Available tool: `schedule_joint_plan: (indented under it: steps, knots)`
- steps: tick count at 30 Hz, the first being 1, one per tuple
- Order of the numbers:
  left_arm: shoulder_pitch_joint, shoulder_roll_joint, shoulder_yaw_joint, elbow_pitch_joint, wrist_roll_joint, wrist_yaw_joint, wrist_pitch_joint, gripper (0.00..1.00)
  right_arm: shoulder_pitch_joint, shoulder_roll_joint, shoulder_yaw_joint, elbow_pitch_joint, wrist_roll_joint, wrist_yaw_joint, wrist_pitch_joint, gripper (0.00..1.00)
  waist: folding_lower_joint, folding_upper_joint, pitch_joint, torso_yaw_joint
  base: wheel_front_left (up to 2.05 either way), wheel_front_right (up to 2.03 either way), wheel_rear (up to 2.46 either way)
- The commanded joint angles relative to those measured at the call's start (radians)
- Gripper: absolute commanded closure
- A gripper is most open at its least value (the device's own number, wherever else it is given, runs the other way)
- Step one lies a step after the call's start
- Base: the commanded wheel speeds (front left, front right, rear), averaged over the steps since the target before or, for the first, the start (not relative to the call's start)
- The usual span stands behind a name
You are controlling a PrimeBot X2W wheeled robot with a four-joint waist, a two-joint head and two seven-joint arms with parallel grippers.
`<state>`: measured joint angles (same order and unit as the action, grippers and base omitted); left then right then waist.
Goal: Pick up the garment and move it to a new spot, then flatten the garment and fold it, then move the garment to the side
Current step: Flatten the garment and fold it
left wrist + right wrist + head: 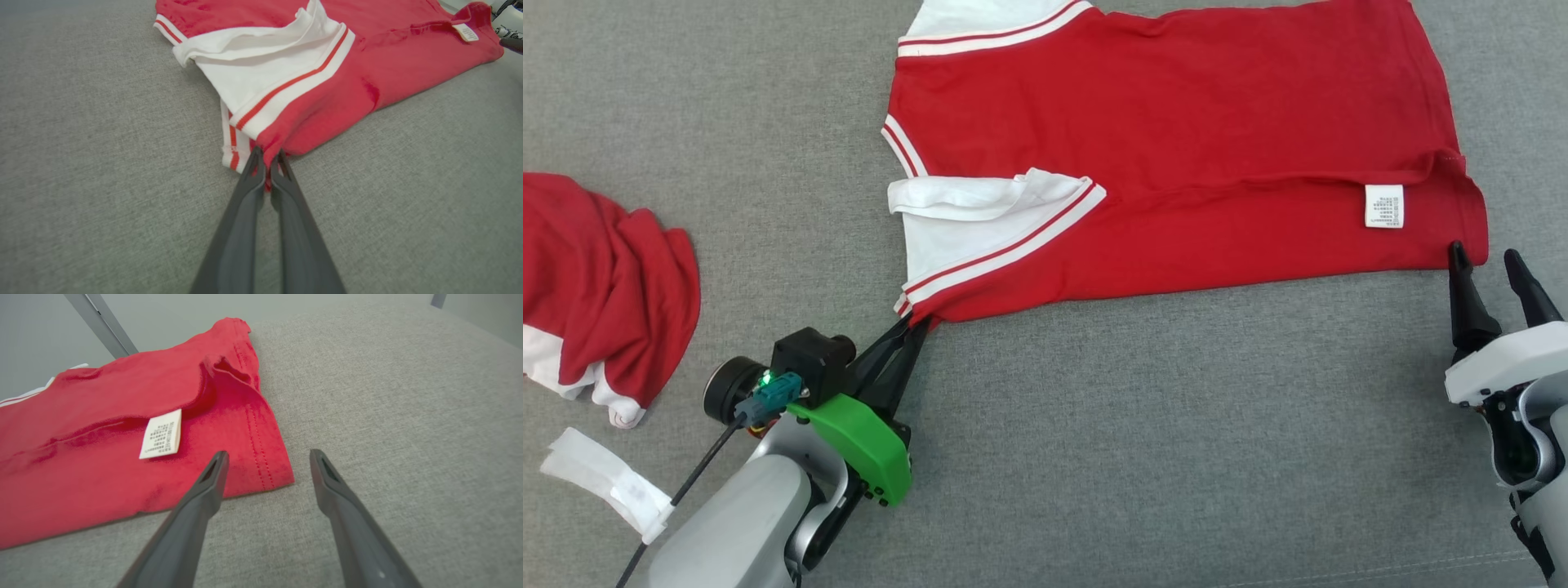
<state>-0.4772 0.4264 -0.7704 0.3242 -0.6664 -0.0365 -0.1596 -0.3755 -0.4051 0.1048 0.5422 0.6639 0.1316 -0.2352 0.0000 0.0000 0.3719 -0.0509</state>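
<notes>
The garment (1176, 155) is a red shirt with white, red-striped sleeves, lying spread across the grey surface; a white label (1384, 206) shows near its right hem. My left gripper (915, 322) is shut on the garment's near left corner, and the left wrist view shows red fabric (327, 102) pinched between the fingertips of that gripper (267, 157). My right gripper (1486, 257) stands open just below the garment's near right corner. In the right wrist view that gripper (267, 455) straddles the hem corner (282, 477) without touching it.
A second red and white garment (605, 286) lies crumpled at the left edge. A white strip of tape or paper (605, 482) lies beside my left forearm. Grey cushion surface (1176, 425) stretches in front of the shirt.
</notes>
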Motion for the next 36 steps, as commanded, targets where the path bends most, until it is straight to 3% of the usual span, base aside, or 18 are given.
schedule_joint_plan:
  steps: [1, 7, 8, 9, 10, 11, 18, 28, 36]
  knots:
    - [-0.013, 0.011, 0.002, -0.004, 0.010, -0.003, 0.003, 1.00, -0.028, 0.003, 0.000, 0.029, 0.014, -0.002, 0.007, 0.00, 0.0000, 0.0000, 0.007, 0.005, 0.00, 0.00, 0.00]
    - [-0.027, 0.026, 0.000, -0.016, 0.018, -0.003, 0.011, 1.00, -0.112, 0.015, 0.052, 0.131, 0.071, -0.002, 0.044, 0.00, 0.0000, 0.0000, 0.024, 0.010, 0.00, 0.00, 0.00]
    - [-0.029, 0.027, -0.001, -0.017, 0.018, -0.004, 0.012, 1.00, -0.120, 0.013, 0.063, 0.141, 0.081, -0.002, 0.047, 0.18, 0.0000, 0.0000, 0.026, 0.012, 0.00, 0.00, 0.00]
    - [-0.032, 0.029, -0.003, -0.019, 0.019, -0.005, 0.014, 1.00, -0.126, 0.009, 0.077, 0.147, 0.091, -0.002, 0.045, 0.88, 0.0000, 0.0000, 0.028, 0.014, 0.00, 0.00, 0.00]
    - [-0.032, 0.032, -0.004, -0.020, 0.020, -0.004, 0.014, 1.00, -0.127, 0.007, 0.091, 0.149, 0.100, -0.002, 0.043, 0.88, 0.0000, 0.0000, 0.028, 0.016, 0.00, 0.00, 0.00]
    - [-0.033, 0.035, -0.005, -0.024, 0.023, -0.004, 0.014, 1.00, -0.123, 0.003, 0.110, 0.147, 0.112, -0.002, 0.043, 1.00, 0.0000, 0.0000, 0.027, 0.017, 0.00, 0.00, 0.00]
    - [0.029, 0.082, 0.001, -0.091, 0.011, 0.013, -0.004, 1.00, -0.057, -0.084, 0.196, 0.078, 0.188, -0.002, 0.042, 1.00, 0.0000, 0.0000, -0.012, 0.006, 0.00, 0.00, 0.00]
    - [0.215, 0.190, 0.004, -0.326, -0.033, 0.094, 0.041, 1.00, 0.105, -0.266, 0.256, -0.065, 0.284, -0.003, 0.086, 1.00, 0.0000, 0.0000, -0.068, 0.000, 0.00, 0.00, 0.00]
    - [0.319, 0.212, -0.012, -0.455, -0.069, 0.162, 0.093, 1.00, 0.211, -0.318, 0.240, -0.117, 0.291, -0.003, 0.116, 1.00, 0.0000, 0.0000, -0.089, -0.002, 0.00, 0.00, 0.00]
